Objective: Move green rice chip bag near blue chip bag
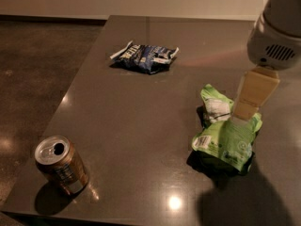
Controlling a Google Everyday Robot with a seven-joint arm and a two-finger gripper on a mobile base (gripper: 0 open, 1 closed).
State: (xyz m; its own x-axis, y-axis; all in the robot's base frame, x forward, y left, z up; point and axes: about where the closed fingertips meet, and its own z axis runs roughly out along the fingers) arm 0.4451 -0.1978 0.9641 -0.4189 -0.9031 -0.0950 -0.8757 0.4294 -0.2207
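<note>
The green rice chip bag (pixel 225 141) lies crumpled on the right part of the dark table (pixel 134 121), its white barcode label facing left. The blue chip bag (pixel 146 56) lies flat at the far middle of the table, well apart from the green bag. My gripper (pixel 244 116) comes down from the upper right, and its beige tip is at the top right edge of the green bag, held above it, not touching it. The arm's white housing (pixel 277 27) is above it.
A golden drink can (pixel 61 164) stands tilted near the table's front left corner. The table's left edge drops to a dark polished floor (pixel 33 69). A wall runs along the back.
</note>
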